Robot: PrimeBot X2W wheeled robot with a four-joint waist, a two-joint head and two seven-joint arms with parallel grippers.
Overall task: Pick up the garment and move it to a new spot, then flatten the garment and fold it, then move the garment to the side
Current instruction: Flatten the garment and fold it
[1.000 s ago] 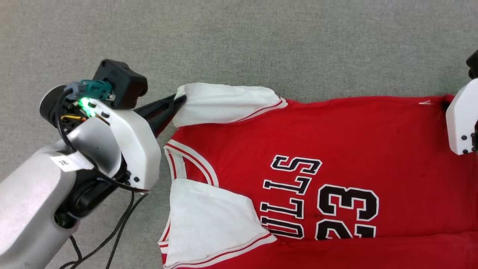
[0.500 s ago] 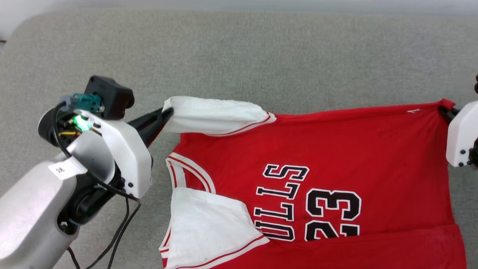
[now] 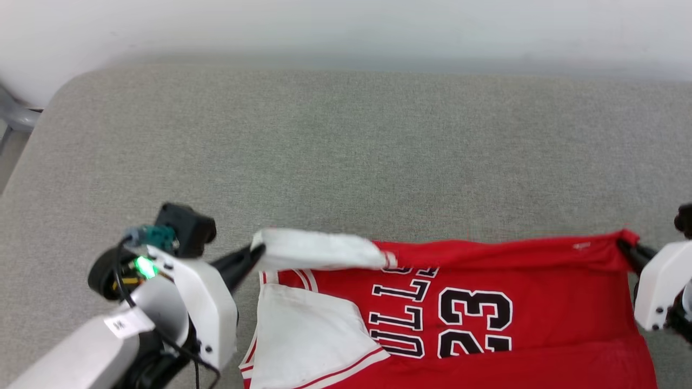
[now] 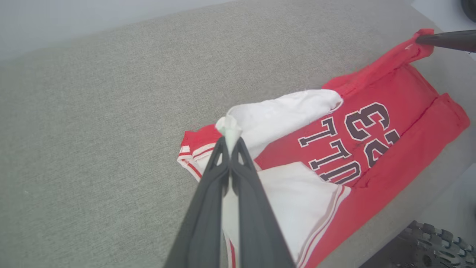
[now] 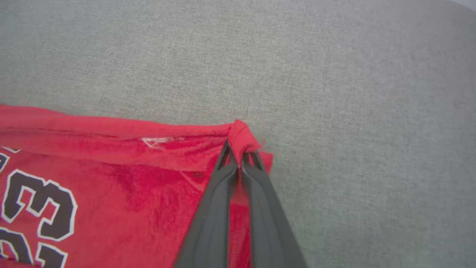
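The garment is a red jersey with white sleeves and a black "23" print, lying front-up on the grey cushion at the bottom of the head view. My left gripper is shut on the tip of the far white sleeve, pinching it between the fingertips. My right gripper is shut on the far red hem corner. The far edge is lifted and drawn toward me over the print, hiding part of the lettering. The near white sleeve lies flat on the garment.
The grey fabric cushion stretches far beyond the jersey to a pale wall. Its rounded left corner shows, with a metal frame piece beside it. A dark wheel sits below the cushion edge.
Both grippers have pulled the far edge of the jersey toward me, folding it over the "BULLS" lettering. The head camera has tilted up, so the scene shifted down and the wall came into view.
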